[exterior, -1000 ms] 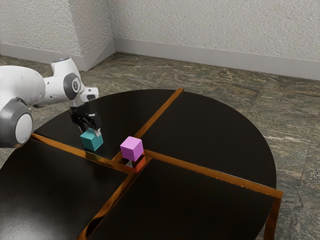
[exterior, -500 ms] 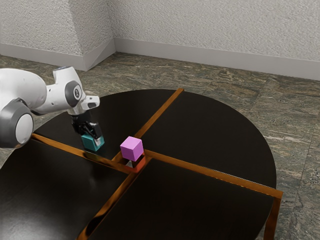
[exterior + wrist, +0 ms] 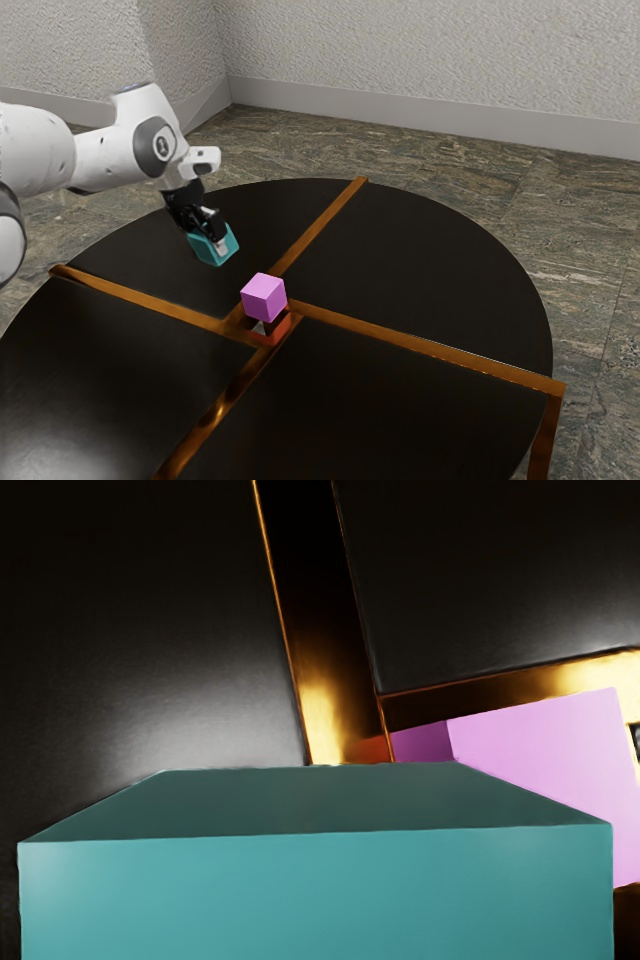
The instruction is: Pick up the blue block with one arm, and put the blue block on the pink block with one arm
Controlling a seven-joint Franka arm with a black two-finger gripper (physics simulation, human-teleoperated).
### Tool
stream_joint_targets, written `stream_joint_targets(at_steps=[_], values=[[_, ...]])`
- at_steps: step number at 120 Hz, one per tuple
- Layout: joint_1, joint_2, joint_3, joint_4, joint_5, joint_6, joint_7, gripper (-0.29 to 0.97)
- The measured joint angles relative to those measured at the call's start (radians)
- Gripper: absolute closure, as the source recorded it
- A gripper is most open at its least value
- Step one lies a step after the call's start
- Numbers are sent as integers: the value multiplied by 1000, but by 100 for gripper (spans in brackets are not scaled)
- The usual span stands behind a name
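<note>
Status: pick is done, we're in the carry leg. The black two-finger hand (image 3: 210,238) is clamped on the small teal-blue cube block (image 3: 218,247), gripping it from two sides. The blue block hangs clear of the round glossy black surface (image 3: 430,260), tilted rather than square to it. It's in the air over the far quadrant on the exterior view's left, near the pink cube block (image 3: 264,296) but not yet above it; pink is lower and toward the exterior view's right of the load. The pink block stands at the crossing of the copper-coloured inlay strips (image 3: 320,225) that split the surface into four, with nothing on top of it. Wrist view agrees: blue block (image 3: 320,870) right under the hand, pink block (image 3: 560,770) beyond it and off to one side at the junction of the strips (image 3: 320,650), so the two aren't lined up. Next move, as I read it: translate across until blue is centred over pink, with enough height that its low edge doesn't clip pink's top. Then level the wrist so the faces are parallel, descend straight, and let go only once blue is seated. Risks I'd flag: tilt at release could make it slide off. Pink's top looks about the same size as blue's base, so there's little margin for offset. Any side contact on approach could shove pink off the crossing.
</note>
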Motion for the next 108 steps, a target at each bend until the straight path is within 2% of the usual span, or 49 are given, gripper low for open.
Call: stream_joint_targets(at_steps=[24,74,108], values=[[-65,7,0,-9,3,16,-86,28],[-79,91,1,55,13,26,-252,28],[-100,84,0,37,36,25,-327,29]])
